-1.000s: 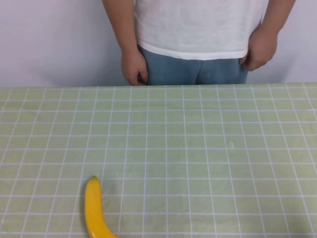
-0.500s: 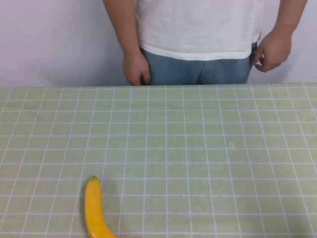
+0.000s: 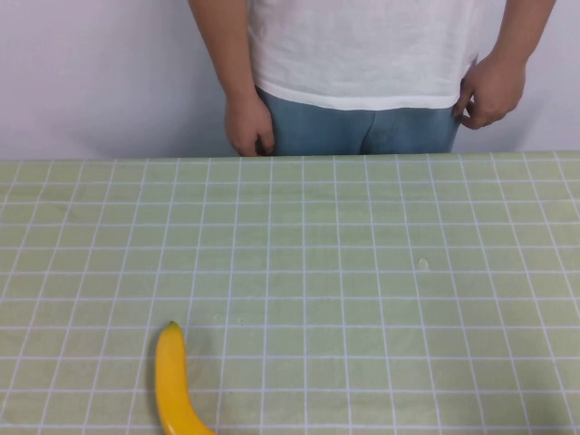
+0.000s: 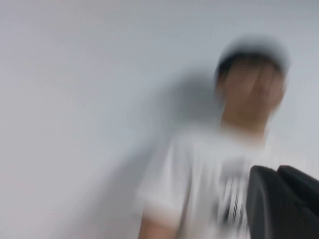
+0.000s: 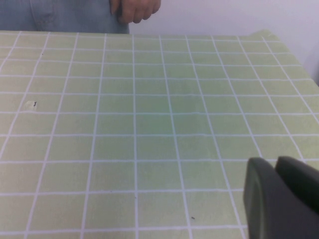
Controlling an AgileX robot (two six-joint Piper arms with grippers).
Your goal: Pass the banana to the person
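Observation:
The yellow banana [image 3: 172,385] lies on the green checked tablecloth [image 3: 362,272] at the near left edge, its lower end cut off by the frame. The person [image 3: 362,54] in a white T-shirt and blue jeans stands behind the far edge, hands at the hips. Neither gripper shows in the high view. My left gripper [image 4: 276,169] is raised off the table and faces the blurred person [image 4: 214,184]; its dark fingers are together and hold nothing. My right gripper [image 5: 274,162] hovers over the cloth, fingers together and empty. The banana is in neither wrist view.
A white wall rises behind the person. A small speck [image 3: 422,263] lies on the cloth right of centre. In the right wrist view one hand of the person [image 5: 135,9] hangs at the far table edge, and the cloth's right corner [image 5: 269,35] shows.
The person's hand on the right side of the view lifted off the hip, swung outward, then came back near the hip. The banana has not moved.

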